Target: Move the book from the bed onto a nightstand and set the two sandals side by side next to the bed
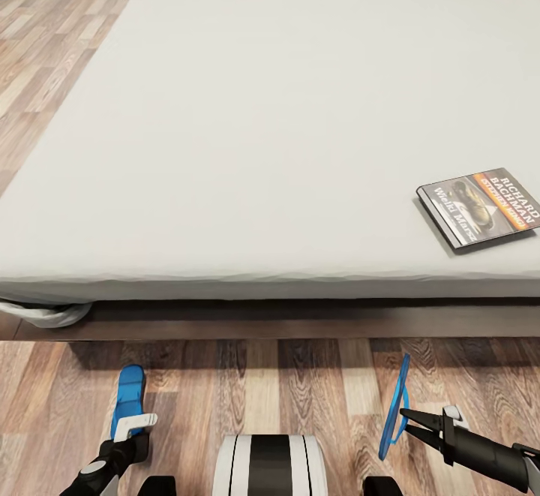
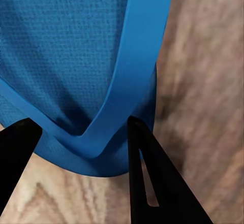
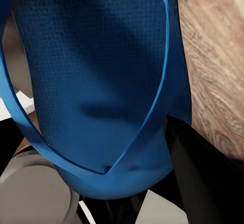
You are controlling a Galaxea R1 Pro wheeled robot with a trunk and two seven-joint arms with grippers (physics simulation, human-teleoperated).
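Head view shows my right end effector (image 1: 405, 415) and left end effector (image 1: 129, 422) each pinching a sandal (image 1: 394, 404), so I should lower both flat, close together by the bed (image 1: 270, 143).

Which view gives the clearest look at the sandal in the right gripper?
The right wrist view: the right-hand sandal shows its textured sole and strap up close, held between the dark fingers. The head view shows it edge-on at the right gripper, above the floor. The left wrist view shows the other sandal.
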